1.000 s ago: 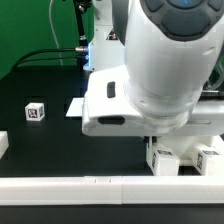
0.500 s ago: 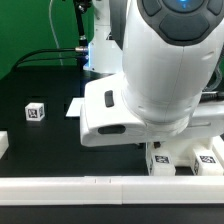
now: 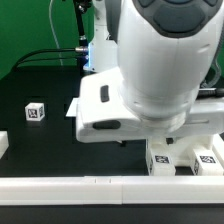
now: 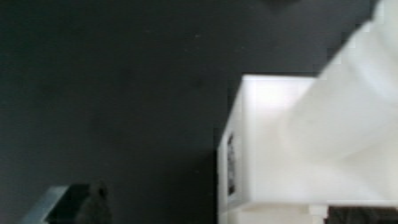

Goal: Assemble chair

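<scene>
Arm above, pincer opening | chair parts beneath | tagged cube apart, exterior view's left

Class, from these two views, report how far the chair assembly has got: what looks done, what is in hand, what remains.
Done: white tagged parts stand grouped under the arm; whether they are joined is hidden. In hand: the arm hangs over that group, and the wrist view shows a white part close up, pincer opening. Left: a small tagged cube lies apart, so the chair looks unfinished.
</scene>
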{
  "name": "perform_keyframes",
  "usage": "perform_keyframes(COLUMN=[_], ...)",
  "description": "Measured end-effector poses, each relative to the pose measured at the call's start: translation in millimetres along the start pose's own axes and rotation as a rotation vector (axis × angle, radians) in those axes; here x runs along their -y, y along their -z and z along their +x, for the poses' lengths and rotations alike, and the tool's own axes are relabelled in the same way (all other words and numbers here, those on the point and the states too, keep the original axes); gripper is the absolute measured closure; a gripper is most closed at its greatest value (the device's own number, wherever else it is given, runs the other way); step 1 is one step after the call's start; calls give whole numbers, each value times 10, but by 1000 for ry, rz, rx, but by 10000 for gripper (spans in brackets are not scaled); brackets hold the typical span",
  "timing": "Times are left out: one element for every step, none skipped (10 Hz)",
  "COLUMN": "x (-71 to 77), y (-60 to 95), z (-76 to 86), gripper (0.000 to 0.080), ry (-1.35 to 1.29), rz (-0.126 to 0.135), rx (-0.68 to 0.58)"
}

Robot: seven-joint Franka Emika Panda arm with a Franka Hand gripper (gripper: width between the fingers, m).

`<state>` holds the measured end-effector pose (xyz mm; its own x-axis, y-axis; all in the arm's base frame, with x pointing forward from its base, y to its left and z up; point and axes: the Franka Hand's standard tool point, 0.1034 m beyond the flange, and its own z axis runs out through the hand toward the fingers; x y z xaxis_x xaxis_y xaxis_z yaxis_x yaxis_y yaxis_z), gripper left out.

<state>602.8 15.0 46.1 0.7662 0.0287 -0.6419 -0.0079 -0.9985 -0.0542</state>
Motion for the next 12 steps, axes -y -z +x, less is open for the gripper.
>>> perform_keyframes(x=[-18,-32,-46,-64,-54,-22,30,93,158,233,310,333], y=[165,356,425,482,583,601,605,613,626,624,622,576], z=[116,108,-36,-99,-156,-352,-494,-684,-919,-1062,-1108,-1082], gripper=[166,153,150,150,151,151,151,151,151,151,151,151], ry=[-3,-8,-16,-21,-24,-29,-39,-39,-47,-64,-88,-109], rz=[-3,-2,4,8,7,13,17,23,34,41,49,52], rx=[-97,-218,-273,-313,-392,-436,-497,-550,-614,-672,-744,-814])
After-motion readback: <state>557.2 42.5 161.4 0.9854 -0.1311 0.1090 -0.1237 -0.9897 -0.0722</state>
